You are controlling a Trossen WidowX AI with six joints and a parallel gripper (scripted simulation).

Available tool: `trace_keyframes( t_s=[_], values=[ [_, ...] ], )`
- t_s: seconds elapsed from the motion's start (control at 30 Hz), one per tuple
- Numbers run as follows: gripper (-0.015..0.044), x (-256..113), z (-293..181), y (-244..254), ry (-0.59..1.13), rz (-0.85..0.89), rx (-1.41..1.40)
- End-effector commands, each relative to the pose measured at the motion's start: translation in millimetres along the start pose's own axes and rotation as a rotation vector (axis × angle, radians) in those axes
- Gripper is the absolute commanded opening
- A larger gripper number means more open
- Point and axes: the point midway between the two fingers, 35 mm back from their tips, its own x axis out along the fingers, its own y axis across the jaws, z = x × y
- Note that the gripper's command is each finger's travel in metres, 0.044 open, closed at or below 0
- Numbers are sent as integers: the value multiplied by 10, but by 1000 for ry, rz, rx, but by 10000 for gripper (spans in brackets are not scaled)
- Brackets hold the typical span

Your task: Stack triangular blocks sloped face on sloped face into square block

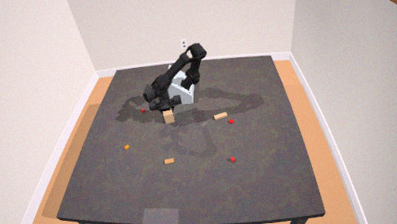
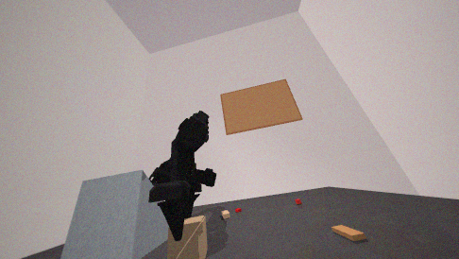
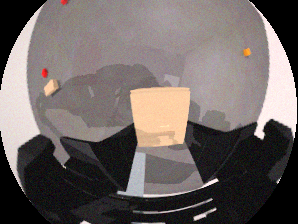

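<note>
Claw [image 1: 167, 109] [image 2: 178, 235] [image 3: 158, 123] pinching upper triangular block [image 1: 167, 113] [image 2: 189, 233] [image 3: 160, 112], slope over lower triangular block [image 2: 203, 242]. Check ends against lower block (seam looks closed), seat gently, spread evenly, lift straight off. Orange cuboid [image 1: 169, 161] [image 2: 348, 233] well beyond lower block.

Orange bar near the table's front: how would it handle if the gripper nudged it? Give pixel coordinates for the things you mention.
The orange bar [image 1: 169, 161] [image 2: 348, 233] looks stiff, with straight edges and flat faces. Lying low on a broad side, it would probably slide rather than roll. Tipping seems unlikely, since it is longer than it is tall.
</note>
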Motion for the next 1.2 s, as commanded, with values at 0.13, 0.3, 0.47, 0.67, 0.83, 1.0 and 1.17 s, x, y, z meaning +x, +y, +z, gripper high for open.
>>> trace_keyframes(
  t_s=[0.13,0.3,0.47,0.67,0.83,1.0,1.17],
  values=[
    [0,8,3,0,-5,1,8],
    [0,12,5,0,-5,1,9],
    [0,19,8,0,-5,2,9],
    [0,18,8,0,-2,0,4],
    [0,20,8,1,-4,1,8],
    [53,19,7,0,-3,1,5],
    [184,19,7,0,-3,1,5]
  ],
)
